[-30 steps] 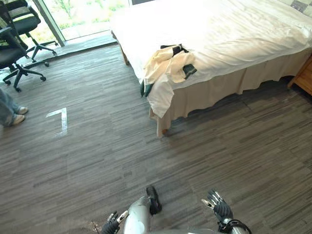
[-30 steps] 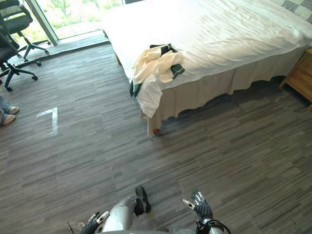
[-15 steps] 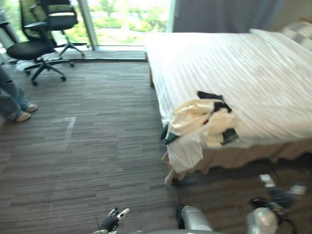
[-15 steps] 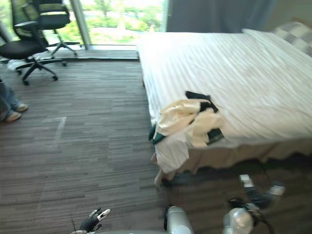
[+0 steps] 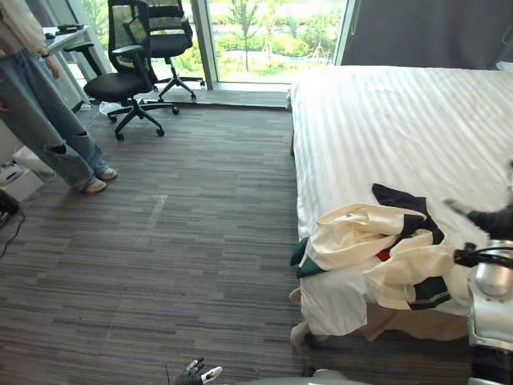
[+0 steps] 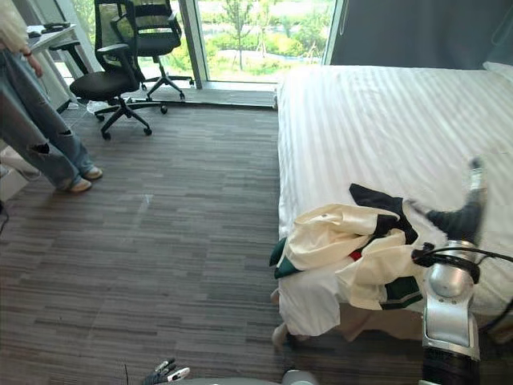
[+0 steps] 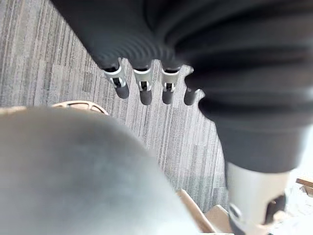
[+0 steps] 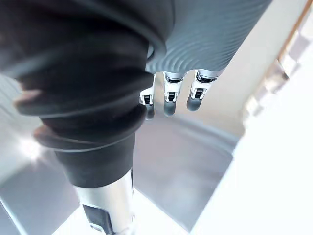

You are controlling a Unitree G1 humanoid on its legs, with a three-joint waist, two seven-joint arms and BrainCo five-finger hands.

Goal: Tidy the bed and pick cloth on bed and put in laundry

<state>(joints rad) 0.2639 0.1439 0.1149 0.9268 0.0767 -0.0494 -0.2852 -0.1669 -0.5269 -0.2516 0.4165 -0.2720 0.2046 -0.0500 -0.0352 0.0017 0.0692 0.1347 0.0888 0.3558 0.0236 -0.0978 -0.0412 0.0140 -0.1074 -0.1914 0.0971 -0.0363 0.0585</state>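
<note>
A pile of cream clothes [image 5: 357, 239] with dark green and black parts lies at the near corner of the white striped bed [image 5: 385, 128], partly hanging over the edge. My right hand [image 6: 449, 219] is raised over the bed just right of the pile, not touching it. Its fingers [image 8: 168, 95] are straight and hold nothing. My left hand [image 5: 195, 374] hangs low over the floor, well left of the bed, and its fingers [image 7: 143, 88] are straight and empty too.
A person in jeans [image 5: 48, 120] stands at the far left by a desk [image 5: 68, 36]. Two black office chairs [image 5: 132, 76] stand before the window [image 5: 272, 32]. Dark striped carpet [image 5: 184, 241] stretches between them and the bed.
The camera has swung, so the bed now fills the right side and looks nearer. My right arm has risen from low by the floor to above the bed's edge beside the clothes.
</note>
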